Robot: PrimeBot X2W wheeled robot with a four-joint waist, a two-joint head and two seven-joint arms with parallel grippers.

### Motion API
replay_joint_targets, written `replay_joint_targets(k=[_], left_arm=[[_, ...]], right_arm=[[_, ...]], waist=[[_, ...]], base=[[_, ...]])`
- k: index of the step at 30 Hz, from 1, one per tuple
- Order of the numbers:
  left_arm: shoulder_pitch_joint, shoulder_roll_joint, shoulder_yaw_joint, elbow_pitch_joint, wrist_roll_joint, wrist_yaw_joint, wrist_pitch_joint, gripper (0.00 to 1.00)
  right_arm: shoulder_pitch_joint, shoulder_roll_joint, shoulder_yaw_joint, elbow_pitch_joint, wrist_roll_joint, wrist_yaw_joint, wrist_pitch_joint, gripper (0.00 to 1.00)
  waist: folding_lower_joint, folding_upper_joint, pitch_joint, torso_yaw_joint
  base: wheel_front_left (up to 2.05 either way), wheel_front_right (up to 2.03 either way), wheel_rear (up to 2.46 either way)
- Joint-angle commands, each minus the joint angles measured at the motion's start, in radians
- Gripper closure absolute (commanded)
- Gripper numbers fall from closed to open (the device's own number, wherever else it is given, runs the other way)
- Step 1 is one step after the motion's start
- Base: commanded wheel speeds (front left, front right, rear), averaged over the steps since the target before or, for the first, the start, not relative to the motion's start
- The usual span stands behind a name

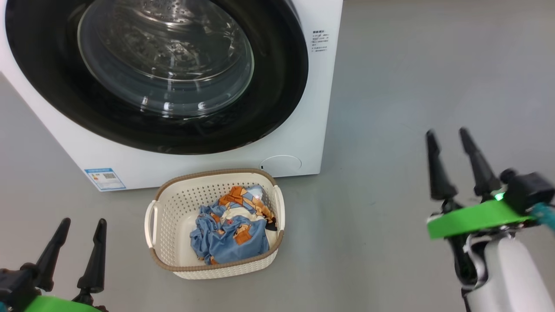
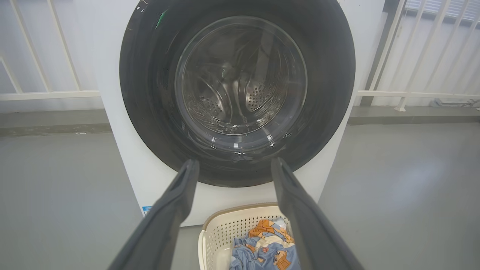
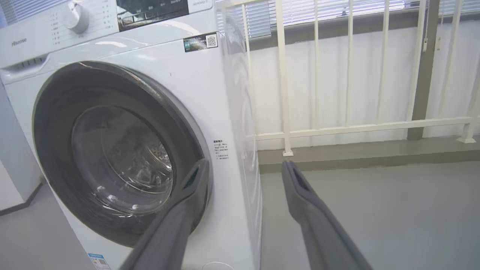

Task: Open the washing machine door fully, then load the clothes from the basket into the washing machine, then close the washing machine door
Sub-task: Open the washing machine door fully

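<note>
The white washing machine (image 1: 303, 112) stands ahead with its round glossy black door (image 1: 277, 86) slightly ajar; the drum shows through the glass. On the floor right before it sits the cream basket (image 1: 167, 208), holding crumpled light-blue clothes (image 1: 230, 234) with orange patches. My left gripper (image 1: 82, 223) is open at the lower left, left of the basket, empty. My right gripper (image 1: 448, 132) is open and empty at the right, raised off the floor, well clear of machine and basket. The left wrist view faces the door (image 2: 150, 112) over the basket (image 2: 221, 228); the right wrist view sees the door (image 3: 52, 150) obliquely.
Grey floor (image 1: 412, 86) spreads to the right of the machine. A white railing (image 3: 356, 127) and a low ledge run behind it. A blue label (image 1: 105, 178) and a round white flap (image 1: 281, 164) mark the machine's lower front.
</note>
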Motion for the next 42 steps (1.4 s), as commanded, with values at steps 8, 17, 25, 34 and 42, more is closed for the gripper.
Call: replay_joint_targets(k=[8, 17, 25, 34, 42], left_arm=[[-0.042, 0.033, 0.039, -0.030, -0.032, -0.002, -0.006, 0.00], [-0.057, 0.048, 0.027, -0.039, -0.050, -0.002, -0.006, 0.00], [-0.082, 0.065, 0.024, -0.045, -0.072, -0.002, -0.006, 0.00], [-0.105, 0.077, 0.014, -0.055, -0.097, -0.002, -0.006, 0.00], [-0.123, 0.088, 0.014, -0.062, -0.119, -0.002, -0.006, 0.00]], right_arm=[[-0.138, 0.000, -0.038, 0.051, 0.430, -0.001, -0.012, 0.00], [-0.250, 0.000, -0.051, 0.211, 0.861, -0.001, -0.012, 0.61], [-0.374, 0.000, -0.010, 0.332, 1.110, -0.001, -0.012, 1.00], [-0.525, 0.000, 0.055, 0.451, 1.203, -0.001, -0.012, 1.00], [-0.646, -0.001, 0.085, 0.520, 1.179, -0.001, 0.006, 1.00]], waist=[[0.0000, -0.0001, 0.028, 0.030], [0.0000, -0.0001, 0.063, 0.062], [0.0000, -0.0001, 0.112, 0.086], [0.0000, -0.0001, 0.178, 0.111], [0.0000, -0.0001, 0.224, 0.124]], base=[[0.00, 0.00, 0.00], [0.00, 0.00, 0.00], [0.00, 0.00, 0.00], [0.00, 0.00, 0.00], [0.00, 0.00, 0.00]])
